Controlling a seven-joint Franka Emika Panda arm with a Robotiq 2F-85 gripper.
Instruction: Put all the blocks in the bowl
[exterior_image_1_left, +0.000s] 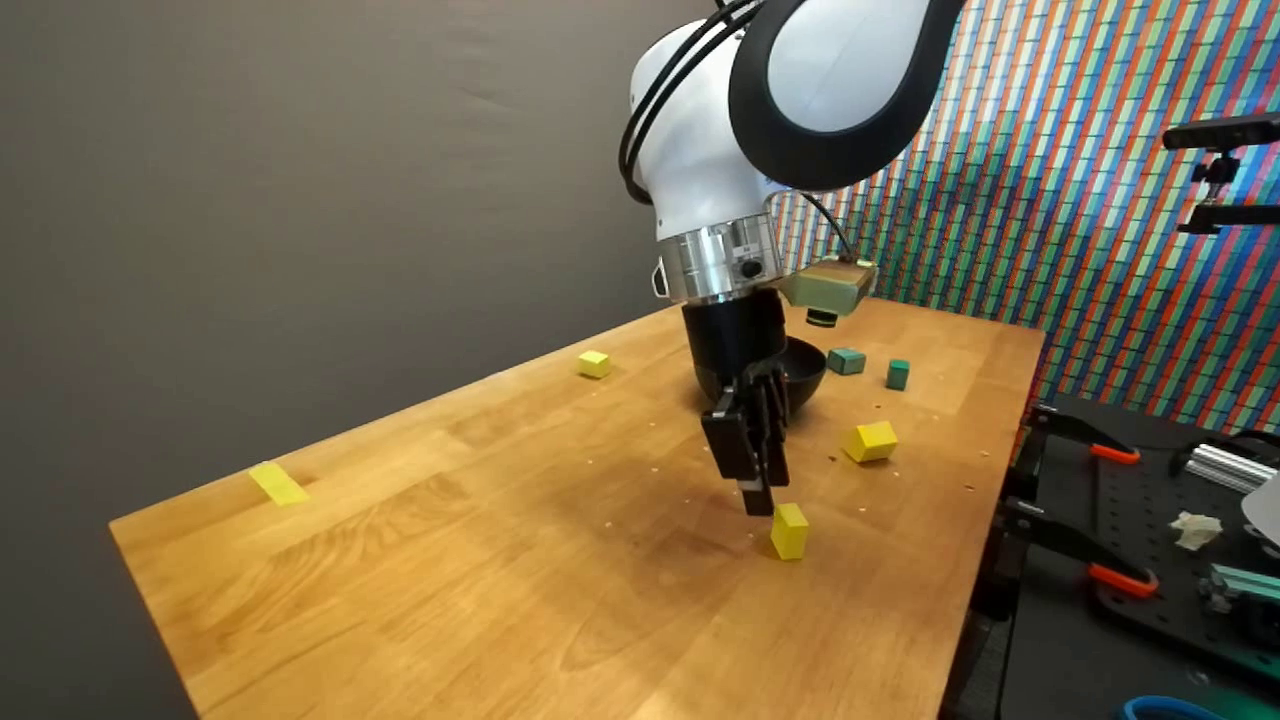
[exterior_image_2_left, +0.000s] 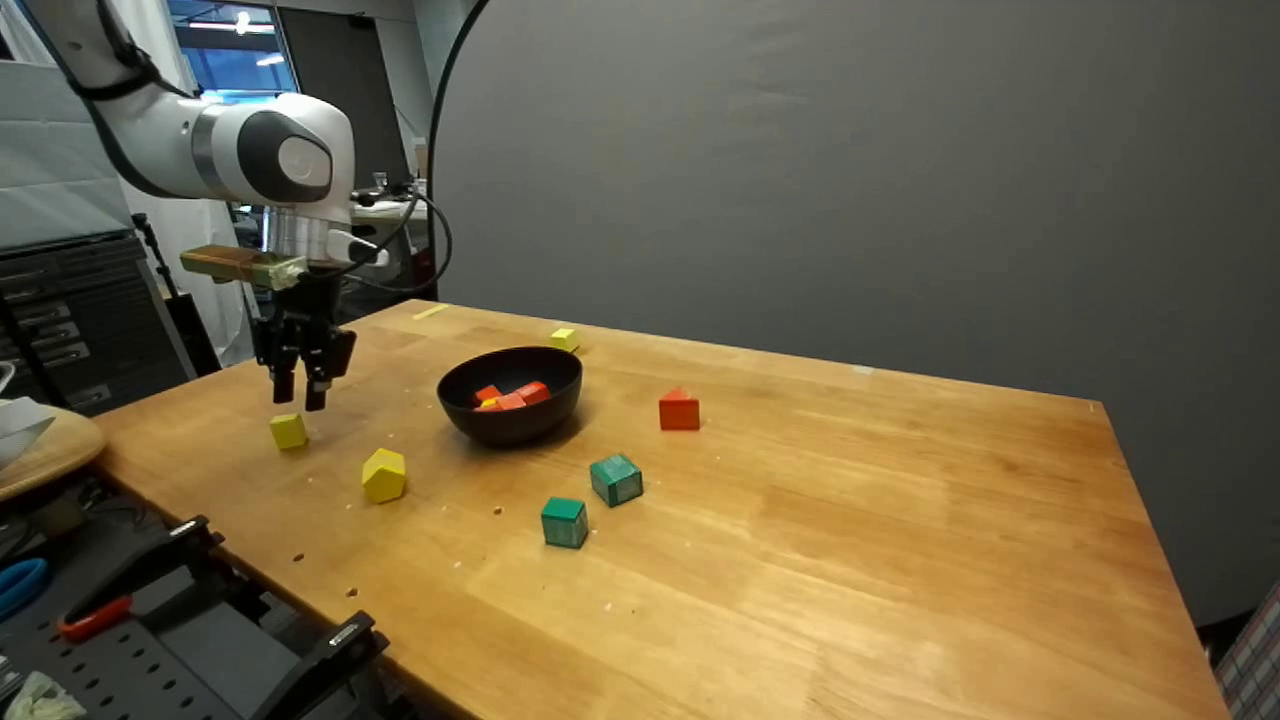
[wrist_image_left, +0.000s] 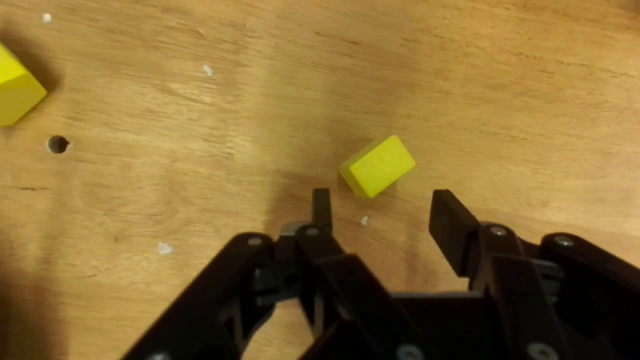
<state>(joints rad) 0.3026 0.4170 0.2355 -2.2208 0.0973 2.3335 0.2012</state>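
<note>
- Yellow rectangular block (wrist_image_left: 382, 166): on the worktop (exterior_image_2_left: 900, 560), nearer the edge with the clamps (exterior_image_1_left: 1070, 538) than the edge along the grey wall (exterior_image_2_left: 800, 180). In the wrist view its long axis runs from lower left to upper right, slantwise to the line joining the fingertips (wrist_image_left: 452, 235).
- Jaws: released, parted and pointing down; the block lies just ahead of their gap in the wrist view.
- Black bowl (exterior_image_2_left: 505, 428): upright, holding several red blocks (exterior_image_2_left: 533, 392), jumbled, and a bit of yellow.
- Teal blocks (exterior_image_2_left: 616, 482): two, near each other, turned at different angles.
- Larger yellow block (exterior_image_2_left: 384, 478): near the clamped edge, between the rectangular block and the teal blocks.
- Red triangular block (exterior_image_2_left: 679, 412): in an exterior view, a flat rectangular side faces the camera.
- Small yellow block (exterior_image_1_left: 594, 364): near the wall edge.
- Pale-yellow strip (exterior_image_1_left: 279, 483): flat, its long axis running inward from the wall edge near a corner.
</note>
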